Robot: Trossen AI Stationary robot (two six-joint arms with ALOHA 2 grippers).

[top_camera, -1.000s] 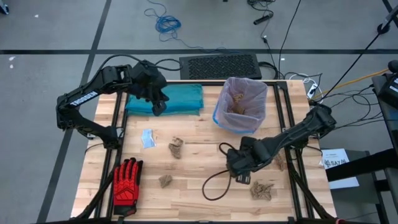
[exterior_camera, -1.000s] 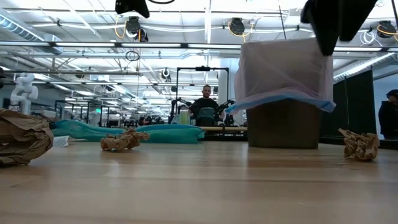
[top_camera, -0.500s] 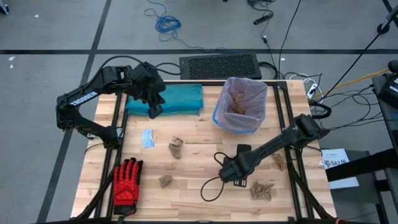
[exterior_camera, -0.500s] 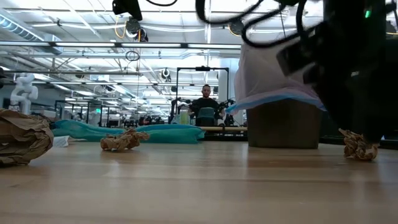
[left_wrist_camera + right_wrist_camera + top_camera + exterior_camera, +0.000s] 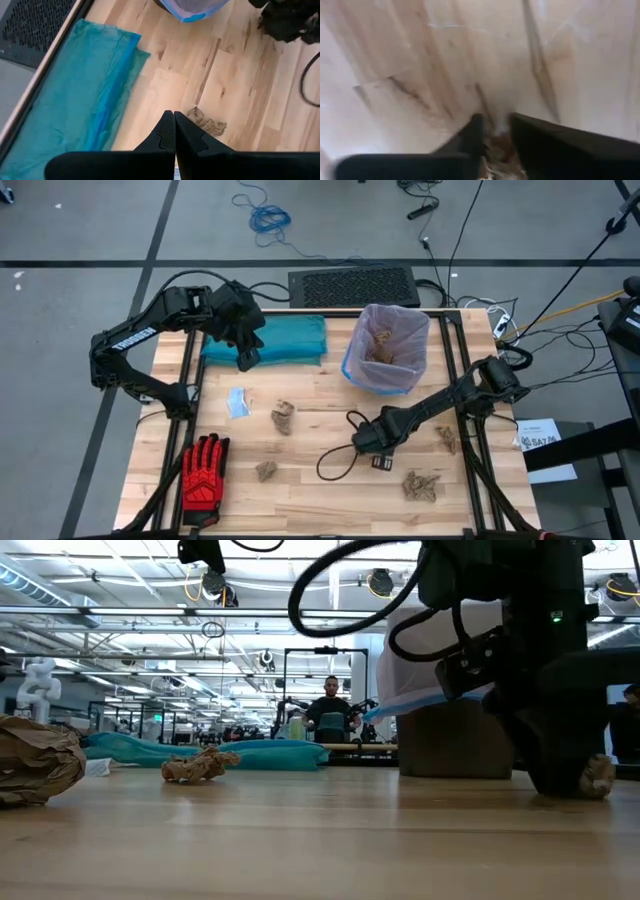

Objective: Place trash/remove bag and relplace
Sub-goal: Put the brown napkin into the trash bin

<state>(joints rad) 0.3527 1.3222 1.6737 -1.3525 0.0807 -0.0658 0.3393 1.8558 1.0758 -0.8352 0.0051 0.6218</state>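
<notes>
Pressing down onto the light wooden table [image 5: 320,420], the right gripper [image 5: 366,444] sits low at about five o'clock from the table's centre, its fingers [image 5: 472,135] drawn close around a crumpled brown paper wad [image 5: 497,147] seen between them in the right wrist view; whether the wad is truly clamped, I cannot tell. From there the right arm stretches out toward two o'clock, a black cable looping beside it. More wads lie near: one [image 5: 422,486] at five o'clock from the gripper, one [image 5: 447,439] at three o'clock, two more [image 5: 284,417] [image 5: 265,471] off toward nine. At twelve o'clock stands the bin with its pale pink liner [image 5: 385,348], wads inside. Further out, a red glove [image 5: 204,471] at the near left corner, a white scrap [image 5: 237,402] above it. Up at eleven o'clock the left gripper [image 5: 246,358] hovers over the teal bag [image 5: 270,338], fingers pressed together, empty. Beyond the table, a person [image 5: 331,712] sits in a big workshop hall.
</notes>
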